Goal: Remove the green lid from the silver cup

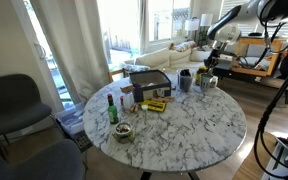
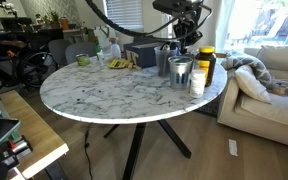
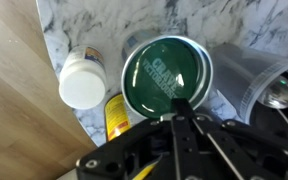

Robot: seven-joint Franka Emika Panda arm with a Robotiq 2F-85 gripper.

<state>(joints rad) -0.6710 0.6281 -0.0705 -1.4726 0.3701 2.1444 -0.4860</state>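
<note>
Closed fingertips of the gripper (image 3: 177, 104) met over the near rim of the green lid (image 3: 166, 68), gripping nothing visible, probably placed to push or pry it off. That lid sat flat on the silver cup (image 3: 215, 88) near the marble table's (image 3: 74, 28) edge, flanked by a white-capped bottle (image 3: 84, 83) and a darker cup (image 3: 272, 85).

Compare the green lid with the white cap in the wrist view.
The green lid is dark green with pale lettering; the white cap is plain white. The green lid looks clearly wider than the white cap. The gripper, jaws shut, sits over the green lid's edge; the white cap lies off to one side. Both are round, seen from above.
</note>
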